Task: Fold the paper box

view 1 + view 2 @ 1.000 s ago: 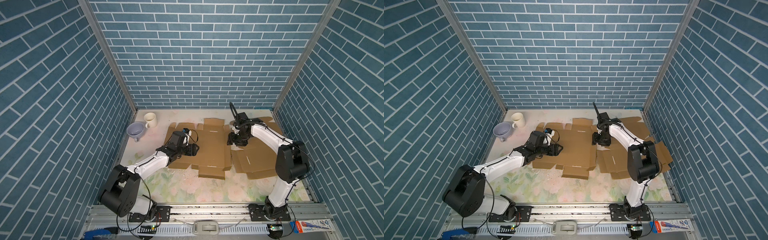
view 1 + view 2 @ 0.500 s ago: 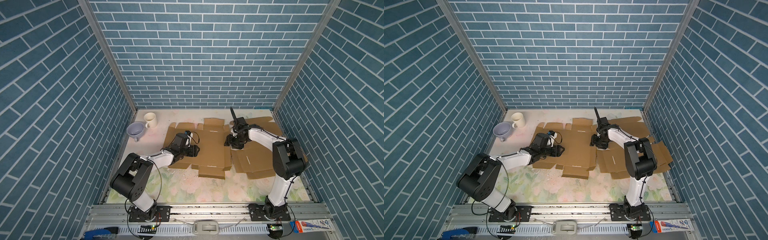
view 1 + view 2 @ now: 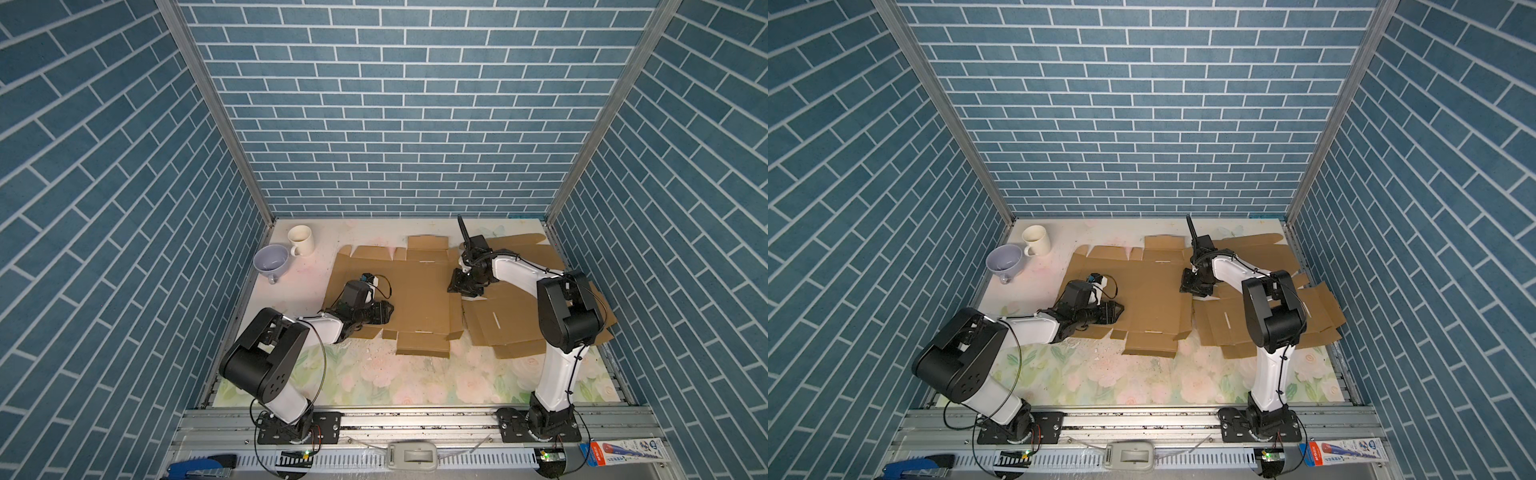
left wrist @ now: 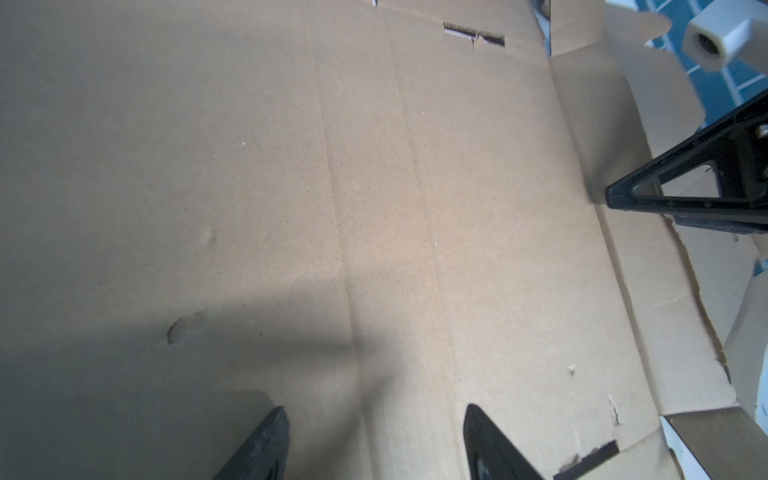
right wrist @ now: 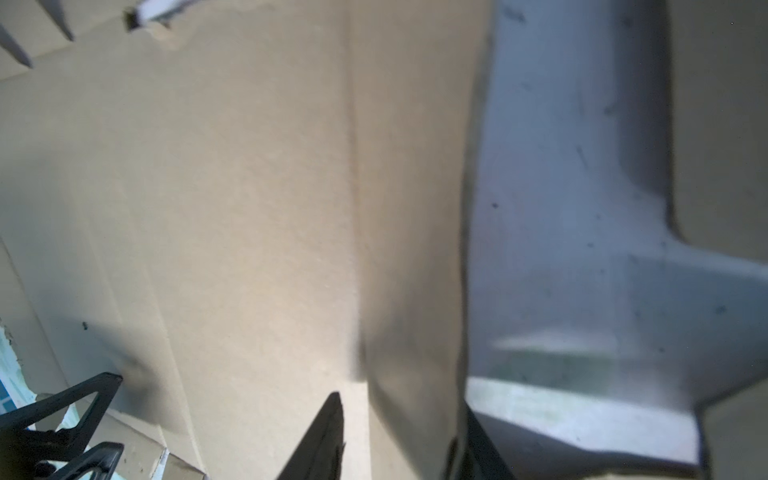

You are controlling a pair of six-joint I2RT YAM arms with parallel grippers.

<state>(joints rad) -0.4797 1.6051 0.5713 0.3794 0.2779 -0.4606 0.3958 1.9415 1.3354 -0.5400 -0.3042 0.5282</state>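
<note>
Starting far left: a lavender cup [image 3: 271, 259] and a cream mug [image 3: 300, 240] upright, both glossy ceramic and parked well clear of the work.

Now the left gripper [image 3: 386, 311], low over the left half of the paper box [image 3: 415, 291], which lies as a flat, unfolded blank in the middle of the floral table [image 3: 395, 374]. In the left wrist view its fingers [image 4: 274, 432] are spread wide with bare cardboard between them and nothing held. My read is that it's there to pin the sheet down.

The board is matte brown with straight score lines, slot cuts and a few small dents.

Across to the right gripper [image 3: 457, 287] at the blank's right edge. In the right wrist view, the jaws are partway apart with a narrow flap strip between them. Whether they actually pinch it, I cannot tell. That looks like the side wall going up first.

Far right, spare cardboard sheets [image 3: 507, 328] overlap loosely under that arm.
</note>
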